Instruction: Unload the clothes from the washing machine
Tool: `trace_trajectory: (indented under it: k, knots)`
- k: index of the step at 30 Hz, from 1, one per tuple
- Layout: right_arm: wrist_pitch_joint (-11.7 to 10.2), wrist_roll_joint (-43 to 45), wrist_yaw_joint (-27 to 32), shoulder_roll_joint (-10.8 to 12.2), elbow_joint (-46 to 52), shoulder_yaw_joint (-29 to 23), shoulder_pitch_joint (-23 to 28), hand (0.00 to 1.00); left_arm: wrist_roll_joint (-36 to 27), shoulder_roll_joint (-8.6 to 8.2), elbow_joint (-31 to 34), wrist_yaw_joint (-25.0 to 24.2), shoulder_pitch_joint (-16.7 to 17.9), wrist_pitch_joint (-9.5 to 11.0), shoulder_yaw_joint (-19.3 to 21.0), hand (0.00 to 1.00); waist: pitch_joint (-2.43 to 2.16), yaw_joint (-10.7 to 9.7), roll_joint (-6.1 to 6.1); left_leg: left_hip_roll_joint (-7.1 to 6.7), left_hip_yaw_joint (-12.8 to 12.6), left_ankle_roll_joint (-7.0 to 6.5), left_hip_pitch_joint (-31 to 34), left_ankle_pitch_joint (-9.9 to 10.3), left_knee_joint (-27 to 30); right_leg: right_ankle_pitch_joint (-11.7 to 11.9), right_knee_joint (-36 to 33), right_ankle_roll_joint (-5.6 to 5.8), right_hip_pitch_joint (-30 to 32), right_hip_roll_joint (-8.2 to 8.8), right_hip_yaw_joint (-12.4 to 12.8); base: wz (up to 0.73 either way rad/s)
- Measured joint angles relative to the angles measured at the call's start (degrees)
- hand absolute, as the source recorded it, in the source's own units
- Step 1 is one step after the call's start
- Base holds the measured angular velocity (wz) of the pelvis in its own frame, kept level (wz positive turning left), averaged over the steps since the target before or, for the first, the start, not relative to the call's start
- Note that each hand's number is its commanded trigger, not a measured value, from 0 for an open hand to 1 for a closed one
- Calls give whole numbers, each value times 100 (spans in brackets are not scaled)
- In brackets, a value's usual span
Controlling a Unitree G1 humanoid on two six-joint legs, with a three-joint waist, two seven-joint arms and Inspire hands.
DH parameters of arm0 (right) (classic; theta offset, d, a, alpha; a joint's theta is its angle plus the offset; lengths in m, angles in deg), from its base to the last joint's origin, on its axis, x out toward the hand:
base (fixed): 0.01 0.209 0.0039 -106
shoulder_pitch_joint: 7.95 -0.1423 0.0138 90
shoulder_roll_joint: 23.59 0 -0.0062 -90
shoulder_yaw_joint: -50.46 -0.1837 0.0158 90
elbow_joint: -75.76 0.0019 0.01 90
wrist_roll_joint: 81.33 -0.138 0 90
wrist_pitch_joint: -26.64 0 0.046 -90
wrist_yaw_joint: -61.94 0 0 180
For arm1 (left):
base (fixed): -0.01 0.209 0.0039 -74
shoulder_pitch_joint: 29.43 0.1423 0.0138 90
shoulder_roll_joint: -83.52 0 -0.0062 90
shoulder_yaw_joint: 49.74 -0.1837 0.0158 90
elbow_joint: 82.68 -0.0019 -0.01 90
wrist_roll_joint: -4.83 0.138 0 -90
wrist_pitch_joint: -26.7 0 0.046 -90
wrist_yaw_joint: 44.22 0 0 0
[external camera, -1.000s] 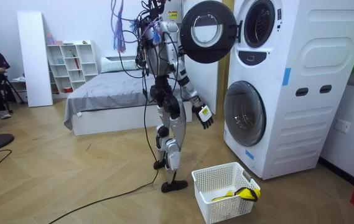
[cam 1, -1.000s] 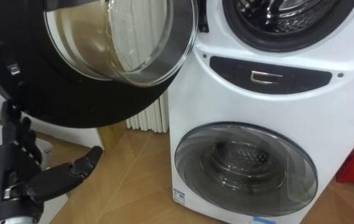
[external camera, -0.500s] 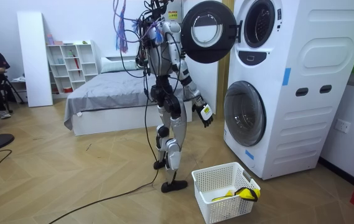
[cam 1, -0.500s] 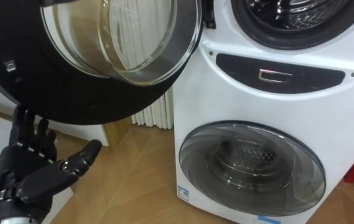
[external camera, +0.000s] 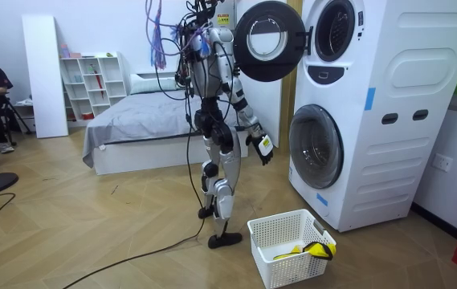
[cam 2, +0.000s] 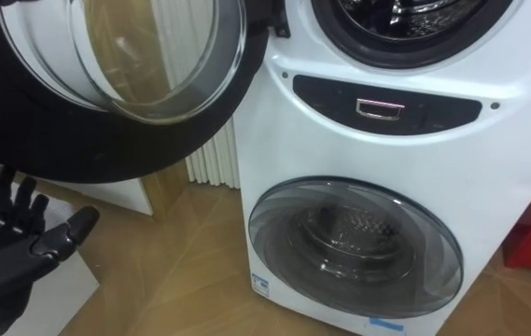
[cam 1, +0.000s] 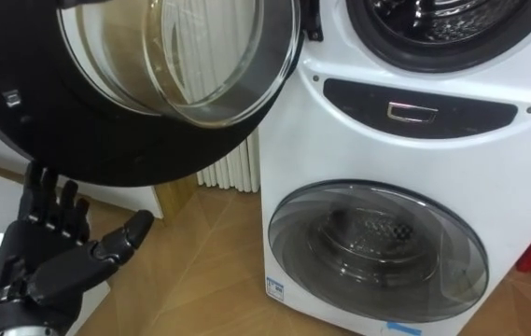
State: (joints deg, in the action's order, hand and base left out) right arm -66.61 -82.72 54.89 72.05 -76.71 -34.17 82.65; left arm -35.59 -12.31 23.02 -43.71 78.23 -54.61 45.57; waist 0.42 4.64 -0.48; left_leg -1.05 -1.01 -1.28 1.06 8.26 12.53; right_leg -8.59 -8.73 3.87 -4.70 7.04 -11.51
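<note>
Washing machine point(cam 1: 414, 140) right of left hand point(cam 1: 48, 269).

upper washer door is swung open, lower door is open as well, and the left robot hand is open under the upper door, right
Not quite. The lower door is shut: the left eye view shows its glass closed over the drum. The rest holds: the upper door is swung open, and the left robot hand is open beneath it.

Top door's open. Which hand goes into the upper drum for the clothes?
Left, probably. The left hand is up with open fingers, holding nothing, just below the open door. The upper drum opening lies up and to its right.
</note>
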Motion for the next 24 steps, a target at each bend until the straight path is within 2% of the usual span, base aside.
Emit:
trace_trajectory:
  k: [5,12,16,18,20,22,24]
  knots:
    - [-97,24,-64,-115,-8,8,25,0,4,2,53,4,-1,-4,-4,0,-14,-14,-65,19,-36,-7,142,3,78,37,-24,-30,144,-10,48,-3]
    - [-149,23,-54,-163,-11,-4,47,0,3,1,126,118,-4,-87,-28,0,1,-122,-155,38,-61,-19,288,9,236,86,-108,-37,282,-17,90,-2]
    - [-221,16,1,-182,-3,-11,127,0,0,0,127,340,-4,-62,-74,0,16,-152,-180,69,-226,-32,231,12,233,128,-105,-17,305,-43,292,-22]
    - [-224,-7,3,-180,2,-9,131,0,-3,0,127,486,-4,3,-144,0,20,-188,-186,73,-327,-44,234,3,234,159,-105,30,348,-44,412,-19]
    - [-271,-10,-10,-182,2,-8,130,0,-3,-3,127,641,-4,75,-248,0,20,-282,-187,94,-375,-69,237,-13,239,159,-103,23,352,-44,518,-2]
    - [-338,-10,1,-181,2,-62,147,0,-2,-10,128,796,-3,173,-386,0,16,-409,-179,132,-612,-84,233,-42,229,160,-101,25,364,-43,649,11]
    - [-376,-11,32,-161,13,-239,216,0,-2,-14,127,907,-3,319,-593,0,3,-459,-153,234,-1120,-88,237,-75,179,184,-106,14,438,-4,785,3]
